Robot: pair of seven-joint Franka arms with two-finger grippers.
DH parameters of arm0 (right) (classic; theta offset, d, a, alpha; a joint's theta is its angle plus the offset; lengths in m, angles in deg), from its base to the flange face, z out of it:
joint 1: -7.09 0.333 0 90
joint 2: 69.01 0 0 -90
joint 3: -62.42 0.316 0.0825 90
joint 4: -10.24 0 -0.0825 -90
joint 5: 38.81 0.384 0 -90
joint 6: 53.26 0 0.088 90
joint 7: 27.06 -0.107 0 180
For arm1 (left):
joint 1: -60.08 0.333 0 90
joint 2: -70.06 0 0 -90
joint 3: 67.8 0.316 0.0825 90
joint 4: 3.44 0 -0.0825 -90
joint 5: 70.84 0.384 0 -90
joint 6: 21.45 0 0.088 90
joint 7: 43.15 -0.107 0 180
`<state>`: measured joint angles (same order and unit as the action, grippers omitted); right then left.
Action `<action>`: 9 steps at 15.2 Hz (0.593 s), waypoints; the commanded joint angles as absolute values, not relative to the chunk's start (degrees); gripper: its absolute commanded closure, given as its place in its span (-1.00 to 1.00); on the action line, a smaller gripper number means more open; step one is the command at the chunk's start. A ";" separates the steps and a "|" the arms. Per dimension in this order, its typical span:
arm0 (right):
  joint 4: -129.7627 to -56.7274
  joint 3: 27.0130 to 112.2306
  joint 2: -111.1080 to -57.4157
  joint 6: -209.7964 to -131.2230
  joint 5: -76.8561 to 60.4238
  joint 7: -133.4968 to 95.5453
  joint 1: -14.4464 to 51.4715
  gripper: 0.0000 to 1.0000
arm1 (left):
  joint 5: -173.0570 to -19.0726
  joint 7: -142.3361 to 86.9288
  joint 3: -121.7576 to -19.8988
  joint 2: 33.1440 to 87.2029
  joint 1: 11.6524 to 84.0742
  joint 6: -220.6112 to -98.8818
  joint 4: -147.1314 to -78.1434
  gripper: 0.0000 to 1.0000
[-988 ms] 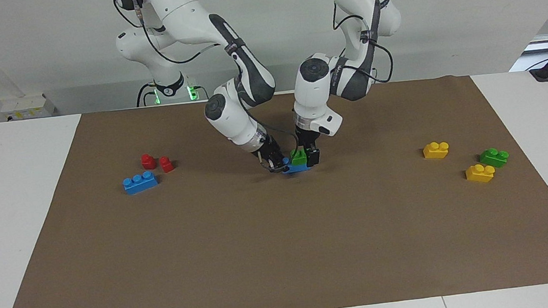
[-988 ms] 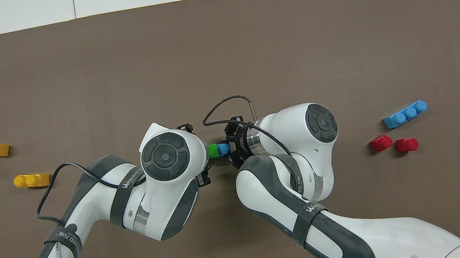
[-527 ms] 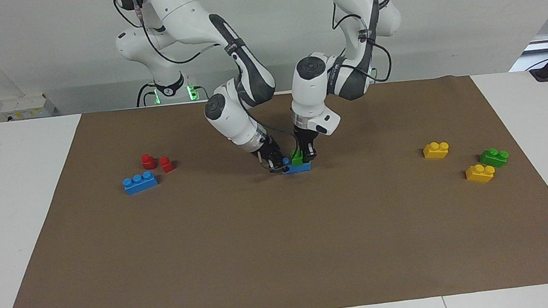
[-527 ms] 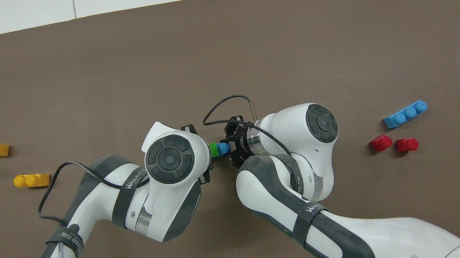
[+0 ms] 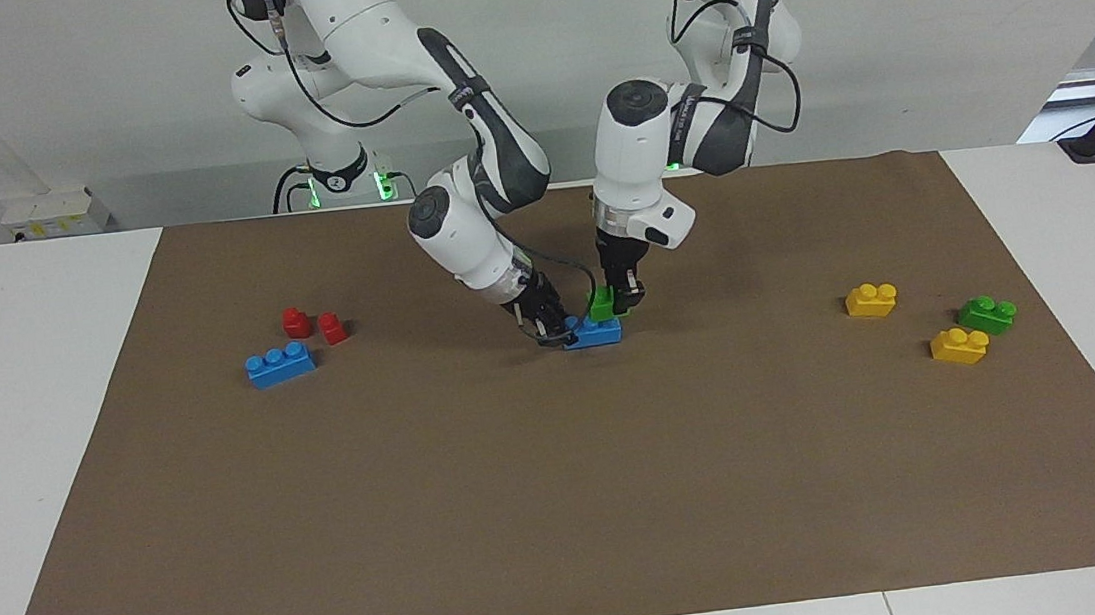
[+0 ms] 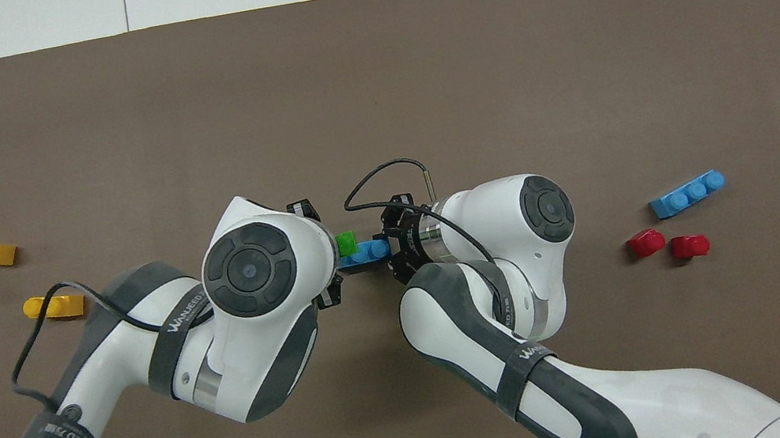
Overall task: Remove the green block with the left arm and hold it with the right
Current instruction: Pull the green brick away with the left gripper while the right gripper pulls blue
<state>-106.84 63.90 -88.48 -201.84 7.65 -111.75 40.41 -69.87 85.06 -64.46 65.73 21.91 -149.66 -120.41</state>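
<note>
A: Facing view first. The left gripper point(image 5: 619, 299) is clamped on the green block point(image 5: 601, 303), which sits lifted just clear of the blue brick point(image 5: 595, 332), over its end toward the left arm.

B: And the right gripper point(image 5: 552, 331) is down at the mat point(image 5: 567, 507), closed on that blue brick's other end, pinning it mid-table.

A: Toward the right arm's end: a three-stud blue brick point(image 5: 280, 363) with two red pieces point(image 5: 313, 325) just beside it, nearer the robots.

B: Toward the left arm's end, two yellow bricks point(image 5: 871, 299) and a second green brick point(image 5: 987, 313).

A: Overhead now. The green block point(image 6: 345, 243) peeks out beside the left arm's wrist, the left gripper's tips hidden beneath it.

B: The blue brick point(image 6: 364, 253) shows its studs between the two wrists. The right gripper point(image 6: 389, 251) meets its end.
</note>
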 commanded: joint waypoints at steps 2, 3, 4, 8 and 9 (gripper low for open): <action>-102.71 63.56 -87.38 -192.52 9.27 -107.67 34.36 1.00 | -69.08 75.28 -64.37 69.35 27.45 -143.54 -118.41 1.00; -101.83 63.48 -86.77 -188.83 9.01 -105.74 31.90 1.00 | -69.08 70.89 -64.37 69.35 29.47 -142.75 -117.79 1.00; -101.21 63.30 -86.07 -185.22 8.83 -103.55 29.35 1.00 | -69.08 65.71 -64.37 69.27 31.58 -142.74 -117.87 1.00; -100.85 63.30 -84.48 -173.52 1.82 -90.91 16.00 1.00 | -69.17 45.93 -64.46 69.09 42.56 -143.52 -118.40 1.00; -100.76 63.21 -84.48 -171.67 1.02 -87.65 12.66 1.00 | -69.34 40.84 -64.46 69.00 45.29 -143.88 -118.57 1.00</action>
